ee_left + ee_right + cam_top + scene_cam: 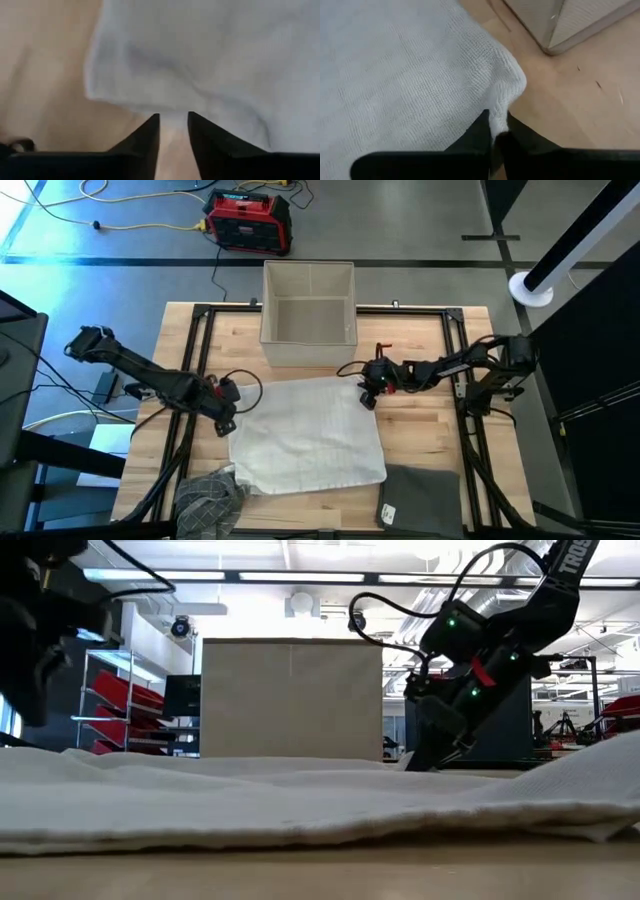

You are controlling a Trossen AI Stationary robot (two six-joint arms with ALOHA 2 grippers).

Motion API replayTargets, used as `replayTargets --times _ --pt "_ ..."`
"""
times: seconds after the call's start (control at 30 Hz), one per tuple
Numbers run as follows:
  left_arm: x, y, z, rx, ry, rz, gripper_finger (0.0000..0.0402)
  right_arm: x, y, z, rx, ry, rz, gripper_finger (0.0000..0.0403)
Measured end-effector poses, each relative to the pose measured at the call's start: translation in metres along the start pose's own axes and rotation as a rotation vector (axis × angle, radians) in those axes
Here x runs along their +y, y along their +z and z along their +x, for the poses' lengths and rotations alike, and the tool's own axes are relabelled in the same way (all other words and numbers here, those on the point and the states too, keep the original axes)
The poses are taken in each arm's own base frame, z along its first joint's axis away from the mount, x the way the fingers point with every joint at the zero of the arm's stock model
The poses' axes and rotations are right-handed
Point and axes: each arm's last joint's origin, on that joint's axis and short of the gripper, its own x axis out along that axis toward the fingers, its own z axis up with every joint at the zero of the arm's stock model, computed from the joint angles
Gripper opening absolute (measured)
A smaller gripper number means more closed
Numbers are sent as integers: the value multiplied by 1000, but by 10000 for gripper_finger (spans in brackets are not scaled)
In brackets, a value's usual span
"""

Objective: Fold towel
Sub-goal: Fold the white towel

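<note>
A white towel (310, 435) lies spread on the wooden table, and it fills the foreground of the low view (300, 805). My right gripper (368, 396) is at the towel's far right corner and is shut on it (496, 131). It also shows in the low view (430, 755). My left gripper (228, 423) is at the towel's left edge. Its fingers stand a little open (173, 120), with the towel's edge (170, 107) below the tips. My right gripper pinches the towel's edge (499, 116) between its two fingers, just beside the far right corner (517, 82). The fingers slant down from the table's right side. The cloth puckers at the fingers, and the rest of the towel lies on the table. My left gripper's fingertips (152, 122) hang above the table by the towel's left edge; they do not touch it.
A beige open box (308, 302) stands at the table's far middle, close behind the towel. A dark grey cloth (425, 495) lies at the near right. A crumpled checked cloth (210, 498) lies at the near left. Black frame rails (200, 360) run along both sides.
</note>
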Motion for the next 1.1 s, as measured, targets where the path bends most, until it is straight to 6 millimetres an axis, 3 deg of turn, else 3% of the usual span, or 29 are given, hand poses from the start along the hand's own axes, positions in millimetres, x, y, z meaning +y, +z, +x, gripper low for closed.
replayTargets --times 0.13,0.37,0.57,0.83,1.1 --pt "11 9 7 -63 99 -33 161 3 0 -2 0 13 -9 5" --pt "27 22 25 -39 36 -83 209 7 -2 -5 9 33 -18 5" --pt "37 30 29 -106 102 -240 213 9 -1 -7 7 37 1 5" --pt "48 16 53 27 49 -316 214 10 -2 -10 14 38 -5 5" --pt "48 10 69 -17 60 -413 204 9 -2 -10 16 36 17 5"
